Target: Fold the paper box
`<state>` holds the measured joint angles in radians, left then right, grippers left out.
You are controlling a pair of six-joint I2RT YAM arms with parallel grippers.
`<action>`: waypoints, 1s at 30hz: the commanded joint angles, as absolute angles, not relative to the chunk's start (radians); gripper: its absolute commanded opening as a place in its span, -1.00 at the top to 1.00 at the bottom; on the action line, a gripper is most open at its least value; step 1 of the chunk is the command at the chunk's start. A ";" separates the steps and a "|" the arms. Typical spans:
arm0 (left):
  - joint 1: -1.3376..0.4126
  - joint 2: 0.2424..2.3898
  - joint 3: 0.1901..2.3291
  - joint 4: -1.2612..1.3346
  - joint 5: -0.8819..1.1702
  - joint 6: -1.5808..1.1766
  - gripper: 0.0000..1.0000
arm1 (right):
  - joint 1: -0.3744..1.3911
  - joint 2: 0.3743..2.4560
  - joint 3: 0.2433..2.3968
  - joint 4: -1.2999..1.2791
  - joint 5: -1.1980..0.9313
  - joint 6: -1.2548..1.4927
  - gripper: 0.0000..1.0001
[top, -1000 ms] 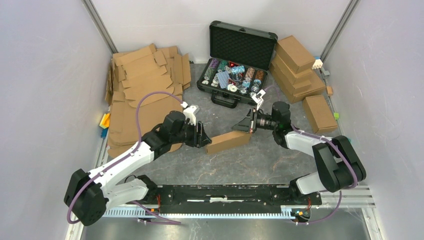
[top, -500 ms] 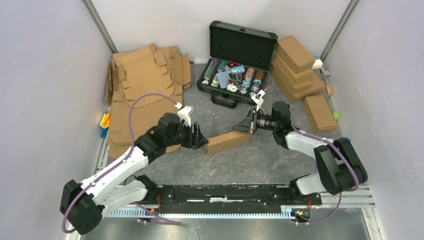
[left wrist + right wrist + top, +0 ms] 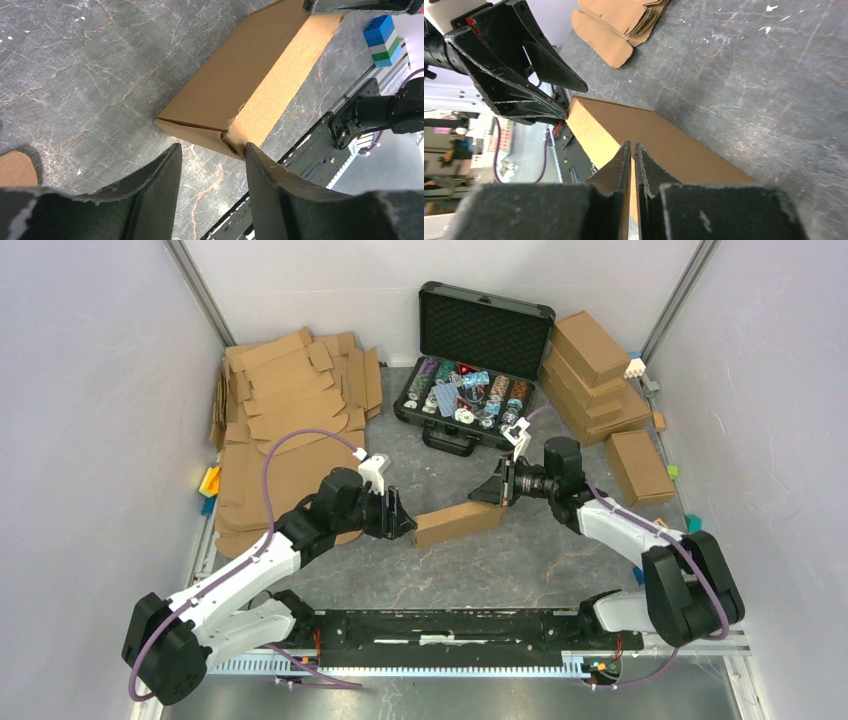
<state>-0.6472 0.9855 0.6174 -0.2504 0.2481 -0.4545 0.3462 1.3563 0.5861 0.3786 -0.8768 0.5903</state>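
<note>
The main risk is at the near corner of the box (image 3: 455, 524). In the left wrist view the seam there gapes a little and its edge looks ragged. If the left gripper (image 3: 408, 518) closes or pushes forward from here, I judge it could crush that corner or spring the tucked flap out again. The box rests loose on the smooth stone-patterned table (image 3: 520, 570), so a push from one end could also slide or spin it instead of seating the fold. At the far end, the right gripper (image 3: 484, 494) could slip off the top edge if the box shifts, and the lid would then be free to lift.

The box lies closed and flat near the middle of the table, its long axis running from about 8 o'clock to 2 o'clock in the top view. The left gripper sits just off its 8 o'clock end with the jaws about half apart and nothing between them. The damaged corner is just ahead of the fingertips, in line with the gap. The right gripper is over the box's 2 o'clock end, its fingers (image 3: 616, 167) drawn almost together with only a thin slit showing. They point along the upper long edge, but I cannot tell whether they pinch any cardboard or only rest against it.
</note>
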 commanded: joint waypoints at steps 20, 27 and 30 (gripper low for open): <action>-0.643 0.785 0.581 -0.214 0.211 -0.446 -0.53 | 0.347 0.852 0.628 0.031 -0.456 0.188 -0.96; -0.643 0.682 0.482 -0.140 0.126 -0.496 -0.78 | 0.486 1.036 0.771 -0.163 -0.646 -0.181 -0.96; -0.643 0.649 0.467 -0.149 0.077 -0.573 -0.91 | 0.567 1.068 0.776 -0.237 -0.542 -0.340 -0.96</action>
<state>-0.6472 0.6922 0.4782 -0.2077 0.1608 -0.4744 0.4759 1.0523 0.7170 -0.1272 -0.5930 -0.0502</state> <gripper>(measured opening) 0.919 0.979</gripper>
